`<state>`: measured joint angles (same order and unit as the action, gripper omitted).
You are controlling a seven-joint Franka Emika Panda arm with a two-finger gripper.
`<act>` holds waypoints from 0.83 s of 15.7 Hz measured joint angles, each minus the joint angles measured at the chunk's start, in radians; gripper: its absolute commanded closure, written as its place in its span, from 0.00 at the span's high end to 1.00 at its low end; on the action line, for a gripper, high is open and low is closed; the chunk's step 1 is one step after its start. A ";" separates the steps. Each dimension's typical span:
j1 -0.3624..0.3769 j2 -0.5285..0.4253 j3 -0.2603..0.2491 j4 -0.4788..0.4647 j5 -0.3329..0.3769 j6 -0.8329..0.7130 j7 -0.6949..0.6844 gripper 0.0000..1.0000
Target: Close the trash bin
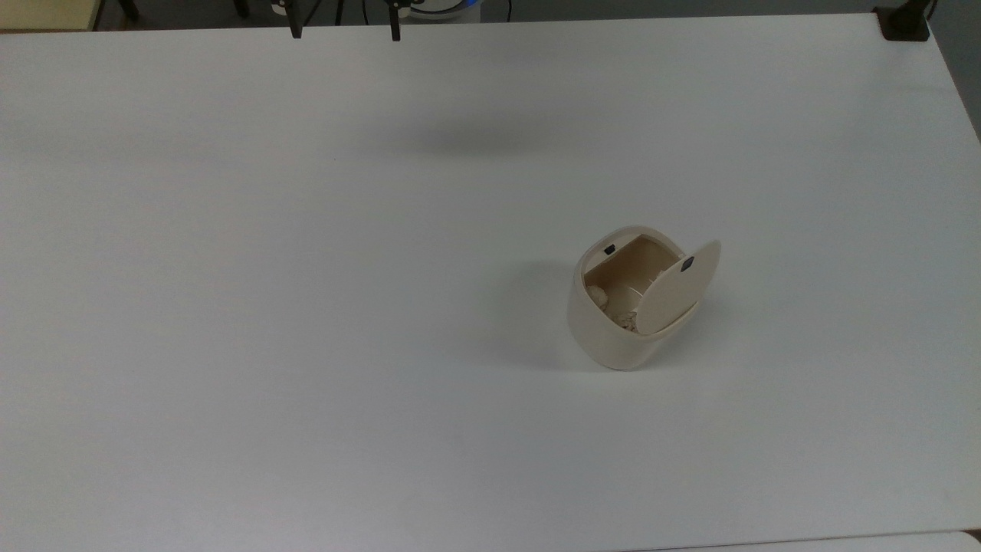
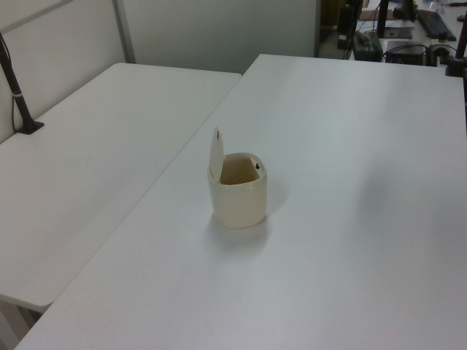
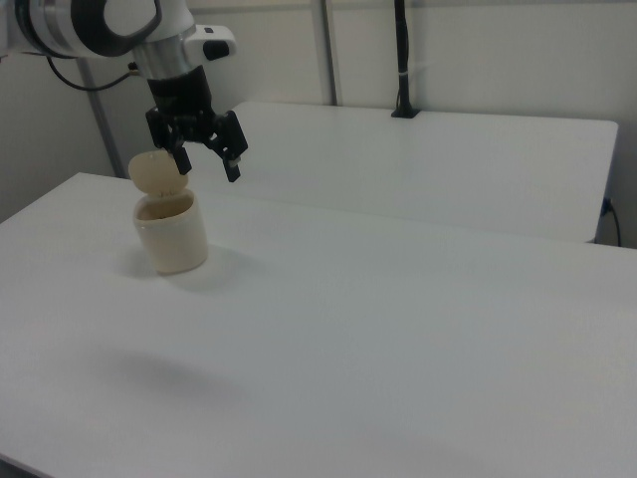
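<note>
The trash bin (image 1: pixel 613 341) is a small cream tub standing on the white table, right of centre in the top view. Its flat lid (image 1: pixel 678 287) stands raised on its hinge, with a small black latch near the free edge, and crumpled pale scraps lie inside. The left view has the trash bin (image 2: pixel 239 198) mid-table with the lid (image 2: pixel 216 153) upright on the left view's left. In the right view my gripper (image 3: pixel 207 167) hangs open and holds nothing. It is high over the top view's far table edge, well away from the trash bin (image 3: pixel 172 237) and its lid (image 3: pixel 156 169).
The table (image 1: pixel 306 307) is broad, white and flat. A second white table (image 2: pixel 87 168) adjoins it on the left view's left. Black posts (image 3: pixel 401 60) are clamped at the far table edges. A soft shadow (image 1: pixel 475 139) lies on the tabletop beyond the bin.
</note>
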<state>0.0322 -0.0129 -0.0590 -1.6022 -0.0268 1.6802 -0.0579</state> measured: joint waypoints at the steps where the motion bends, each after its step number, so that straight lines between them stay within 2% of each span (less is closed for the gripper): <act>1: 0.000 0.000 0.000 0.000 0.000 0.000 0.000 1.00; 8: 0.001 0.000 -0.003 0.000 0.005 -0.001 0.000 1.00; 13: 0.001 0.000 -0.003 0.000 0.086 -0.001 0.005 1.00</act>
<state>0.0334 -0.0128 -0.0616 -1.6026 0.0595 1.6793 -0.0533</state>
